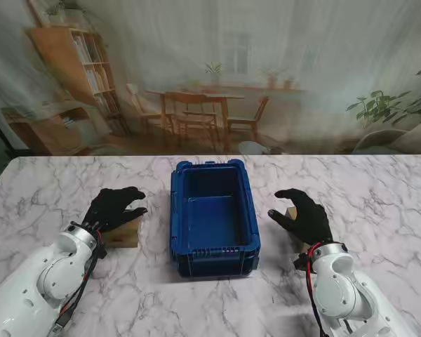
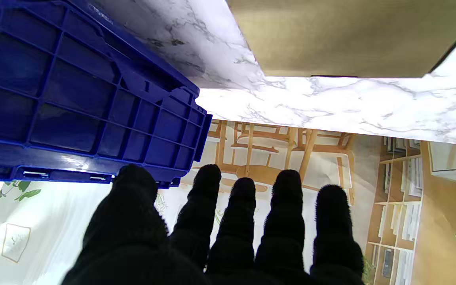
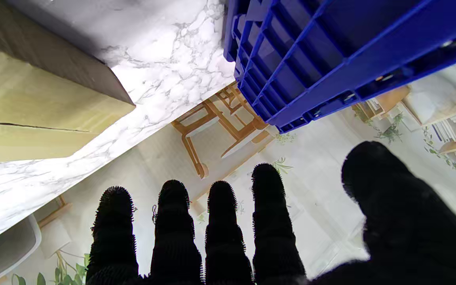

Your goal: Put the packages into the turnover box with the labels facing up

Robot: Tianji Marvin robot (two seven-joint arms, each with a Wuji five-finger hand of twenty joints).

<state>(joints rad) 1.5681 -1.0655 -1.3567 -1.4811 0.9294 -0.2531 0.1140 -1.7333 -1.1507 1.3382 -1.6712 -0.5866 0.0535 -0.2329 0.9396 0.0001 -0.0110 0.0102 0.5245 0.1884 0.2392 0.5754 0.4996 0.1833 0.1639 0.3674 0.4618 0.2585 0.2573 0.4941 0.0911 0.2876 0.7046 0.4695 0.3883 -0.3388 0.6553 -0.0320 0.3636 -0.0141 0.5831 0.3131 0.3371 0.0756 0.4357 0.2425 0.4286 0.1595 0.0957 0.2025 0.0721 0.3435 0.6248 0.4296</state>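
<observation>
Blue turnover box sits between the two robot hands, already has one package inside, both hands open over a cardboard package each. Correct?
Not quite. The stand view shows the turnover box empty, with no package inside. The rest holds: it sits between the hands, and the left robot hand and right robot hand are each open over a cardboard package, left package and right package.

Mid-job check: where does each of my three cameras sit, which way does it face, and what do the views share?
Stand view: above the shoulders, looking down at the marble table, blue box, left hand, right hand.
Left wrist: along the left hand's fingers, inverted; box wall, left package.
Right wrist: along the right hand's fingers, inverted; box wall, right package.
All share the box.
</observation>
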